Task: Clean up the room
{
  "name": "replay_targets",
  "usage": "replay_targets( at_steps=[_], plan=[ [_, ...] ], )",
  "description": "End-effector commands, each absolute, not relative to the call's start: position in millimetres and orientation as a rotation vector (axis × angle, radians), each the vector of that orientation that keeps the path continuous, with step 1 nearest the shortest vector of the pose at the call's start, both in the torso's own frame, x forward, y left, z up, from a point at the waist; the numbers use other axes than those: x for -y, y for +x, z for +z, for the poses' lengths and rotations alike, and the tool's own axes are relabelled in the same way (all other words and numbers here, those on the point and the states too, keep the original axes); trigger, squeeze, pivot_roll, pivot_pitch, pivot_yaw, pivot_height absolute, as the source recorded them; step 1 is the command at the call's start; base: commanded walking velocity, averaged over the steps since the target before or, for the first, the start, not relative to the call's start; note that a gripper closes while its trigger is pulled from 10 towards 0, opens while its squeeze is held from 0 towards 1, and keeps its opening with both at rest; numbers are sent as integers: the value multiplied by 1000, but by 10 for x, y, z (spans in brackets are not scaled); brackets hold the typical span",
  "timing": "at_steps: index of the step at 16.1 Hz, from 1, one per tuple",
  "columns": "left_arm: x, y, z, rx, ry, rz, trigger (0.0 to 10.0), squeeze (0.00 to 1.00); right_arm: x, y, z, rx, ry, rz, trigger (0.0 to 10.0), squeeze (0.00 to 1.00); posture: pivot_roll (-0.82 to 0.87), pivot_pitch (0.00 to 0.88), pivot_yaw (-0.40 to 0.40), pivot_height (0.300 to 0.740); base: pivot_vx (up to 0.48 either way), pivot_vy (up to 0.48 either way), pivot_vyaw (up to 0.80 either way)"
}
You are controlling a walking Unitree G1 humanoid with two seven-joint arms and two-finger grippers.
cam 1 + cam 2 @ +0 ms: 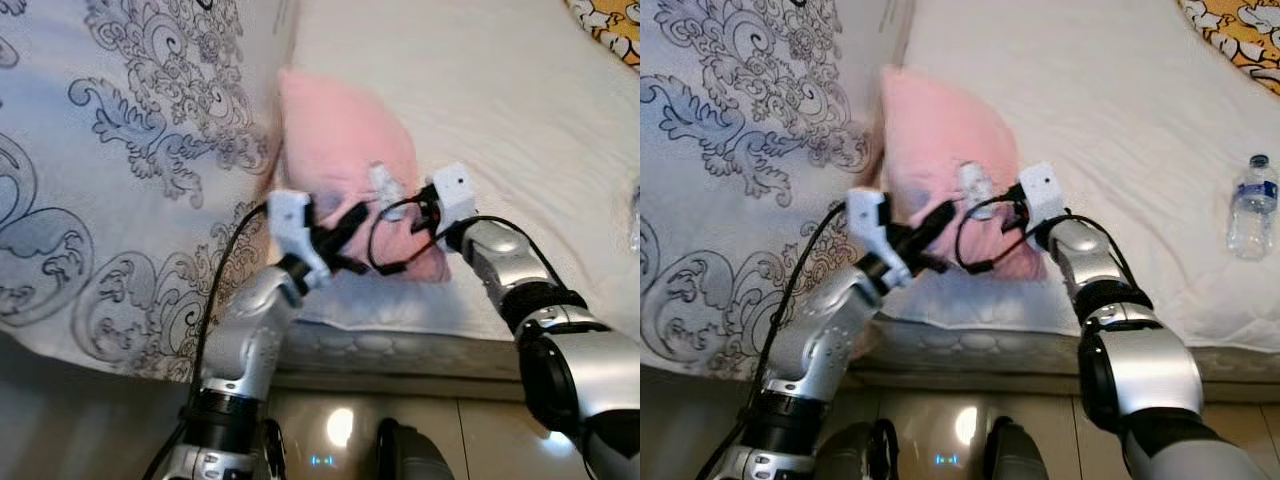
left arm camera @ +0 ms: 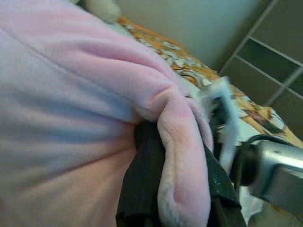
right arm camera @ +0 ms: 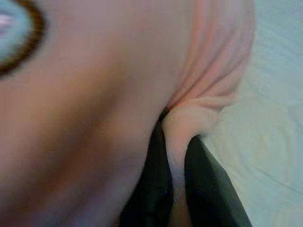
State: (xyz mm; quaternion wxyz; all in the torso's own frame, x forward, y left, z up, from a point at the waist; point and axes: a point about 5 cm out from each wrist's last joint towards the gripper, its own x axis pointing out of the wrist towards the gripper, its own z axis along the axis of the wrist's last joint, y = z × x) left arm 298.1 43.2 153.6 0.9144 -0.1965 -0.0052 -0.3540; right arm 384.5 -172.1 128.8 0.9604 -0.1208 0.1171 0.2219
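Note:
A pink pillow (image 1: 340, 140) lies on the white mattress (image 1: 500, 90), its near edge by the bed's front. My left gripper (image 1: 352, 222) is shut on the pillow's near-left edge; the left wrist view shows a fold of pink fabric (image 2: 182, 156) pinched between the black fingers (image 2: 142, 189). My right gripper (image 1: 415, 215) is shut on the pillow's near-right edge, and the right wrist view shows pink cloth (image 3: 184, 127) squeezed between its fingers (image 3: 208, 189). A small pale printed graphic is on the pillow between both grippers.
A white quilt with grey scroll patterns (image 1: 110, 170) covers the bed's left part and hangs over its edge. A clear water bottle (image 1: 1250, 208) lies on the mattress at the right. An orange patterned cloth (image 1: 610, 25) is at the far right corner. Glossy floor (image 1: 340, 430) lies below.

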Motion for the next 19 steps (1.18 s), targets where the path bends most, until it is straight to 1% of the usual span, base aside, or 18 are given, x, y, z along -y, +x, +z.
replay_targets(
  at_steps=[1, 3, 4, 5, 6, 7, 8, 9, 10, 12, 15, 17, 19],
  plan=[
    [15, 2683, 1381, -73, -524, -813, 0, 0, 1665, 3856, 1312, -235, -268, 482, 10000, 0, -52, 181, 32, 740, 0, 0, 0],
    [-141, 2795, 1317, -74, -478, -758, 0, 0, 1698, 3864, 1333, -231, -267, 466, 10000, 0, -57, 178, 34, 740, 0, 0, 0],
    [-345, 2942, 1287, -66, -428, -695, 0, 0, 1689, 3861, 1326, -228, -274, 469, 10000, 0, -57, 177, 35, 740, 0, 0, 0],
    [-488, 3040, 1297, -57, -401, -665, 0, 0, 1684, 3860, 1322, -225, -295, 464, 10000, 0, -57, 176, 34, 740, 0, 0, 0],
    [-631, 3157, 1353, -35, -358, -642, 0, 0, 1709, 3890, 1377, -204, -317, 418, 10000, 0, -53, 174, 33, 740, 0, 0, 0],
    [-659, 3185, 1370, -30, -347, -639, 0, 0, 1716, 3902, 1400, -197, -318, 406, 10000, 0, -53, 174, 33, 740, 0, 0, 0],
    [-809, 3330, 1450, -7, -299, -608, 0, 0, 1693, 3973, 1555, -155, -294, 368, 10000, 0, -52, 171, 29, 740, 0, 0, 0],
    [-880, 3389, 1475, 0, -289, -588, 0, 0, 1671, 4001, 1620, -138, -275, 359, 10000, 0, -51, 168, 29, 740, 0, 0, 0],
    [-1064, 3528, 1506, 9, -256, -534, 0, 0, 1589, 4058, 1763, -101, -232, 357, 10000, 0, -52, 163, 28, 740, 0, 0, 0],
    [-1325, 3694, 1547, 12, -216, -453, 0, 0, 1391, 4116, 1927, -62, -190, 384, 10000, 0, -55, 157, 27, 740, 0, 0, 0],
    [-1432, 3734, 1539, 17, -198, -398, 0, 0, 1281, 4137, 2006, -38, -209, 399, 10000, 0, -48, 163, 22, 740, 0, 0, 0],
    [-1513, 3693, 1567, 95, -162, -345, 0, 0, 1207, 4144, 2066, -1, -220, 412, 10000, 0, -37, 175, 15, 740, 0, 0, 0],
    [-1513, 3585, 1660, 192, -141, -292, 0, 0, 1171, 4144, 2106, 27, -239, 431, 10000, 0, -37, 176, 15, 740, 0, 0, 0]
  ],
)
